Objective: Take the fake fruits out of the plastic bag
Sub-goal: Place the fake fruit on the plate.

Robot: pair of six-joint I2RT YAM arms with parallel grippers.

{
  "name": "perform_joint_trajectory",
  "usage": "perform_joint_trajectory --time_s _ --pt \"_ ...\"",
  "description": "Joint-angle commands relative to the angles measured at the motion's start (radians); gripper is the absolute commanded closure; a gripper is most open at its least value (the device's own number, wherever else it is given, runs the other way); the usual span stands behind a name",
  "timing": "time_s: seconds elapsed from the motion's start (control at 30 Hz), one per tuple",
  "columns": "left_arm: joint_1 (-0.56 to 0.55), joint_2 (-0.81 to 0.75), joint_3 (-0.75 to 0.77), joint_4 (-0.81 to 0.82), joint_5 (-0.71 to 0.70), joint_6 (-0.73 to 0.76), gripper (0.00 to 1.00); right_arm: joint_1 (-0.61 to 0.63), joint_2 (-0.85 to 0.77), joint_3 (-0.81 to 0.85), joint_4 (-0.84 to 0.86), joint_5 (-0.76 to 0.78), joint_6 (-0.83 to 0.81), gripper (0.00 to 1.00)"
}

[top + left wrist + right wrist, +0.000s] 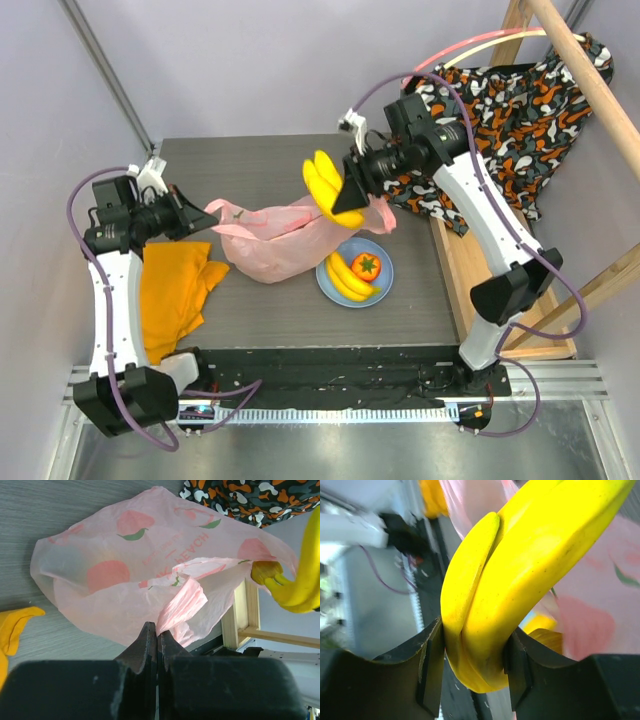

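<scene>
The pink plastic bag (268, 248) is held up over the table's middle. My left gripper (203, 214) is shut on a fold of the bag's edge (175, 607) at its left end; the bag (125, 565) fills the left wrist view. My right gripper (350, 196) is shut on a yellow banana bunch (322, 183) and holds it in the air above the bag's right end. The bunch (520, 565) sits between the fingers (432, 665) and also shows in the left wrist view (295, 580). A second banana bunch (345, 279) and a red green-topped fruit (366, 266) lie on the light-blue plate (386, 285).
An orange cloth (175, 290) lies at the table's left, under the left arm. Orange-black-white patterned fabric (510, 110) hangs on a wooden frame (590, 75) at the back right. The plate sits in front of the bag's right end.
</scene>
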Motion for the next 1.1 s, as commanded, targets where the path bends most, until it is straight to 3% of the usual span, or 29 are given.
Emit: perform_joint_trajectory --time_s 0.0,0.03,0.13,0.27,0.43,0.6,0.77,0.93,1.07 --pt "-0.01 0.08 0.089 0.072 0.043 -0.034 1.0 0.019 0.071 0.113 0.283 -0.309 0.439 0.75" --pt "-0.01 0.106 0.14 0.077 0.043 -0.048 1.0 0.02 0.086 0.107 0.434 -0.365 0.602 0.75" --pt "-0.01 0.203 0.25 0.084 0.037 -0.056 1.0 0.029 0.122 0.139 0.587 -0.416 0.717 0.75" --pt "-0.01 0.339 0.413 0.034 -0.102 0.004 1.0 0.001 0.126 0.295 0.577 -0.367 0.674 0.75" --pt "0.008 0.447 0.658 0.012 -0.383 0.059 1.0 -0.087 0.024 0.322 0.483 -0.298 0.587 0.75" --pt "0.085 0.488 0.841 0.046 -0.402 0.016 1.0 -0.261 -0.079 0.246 0.283 -0.137 0.383 0.76" --pt "0.086 0.427 0.756 0.117 -0.284 0.012 1.0 -0.291 -0.136 0.064 0.033 0.047 0.021 0.78" --pt "0.086 0.318 0.59 0.184 -0.239 -0.019 1.0 -0.291 -0.229 -0.276 0.049 0.272 -0.067 0.81" --pt "0.086 0.257 0.484 0.192 -0.236 -0.016 1.0 -0.288 -0.225 -0.366 0.077 0.304 -0.059 0.8"
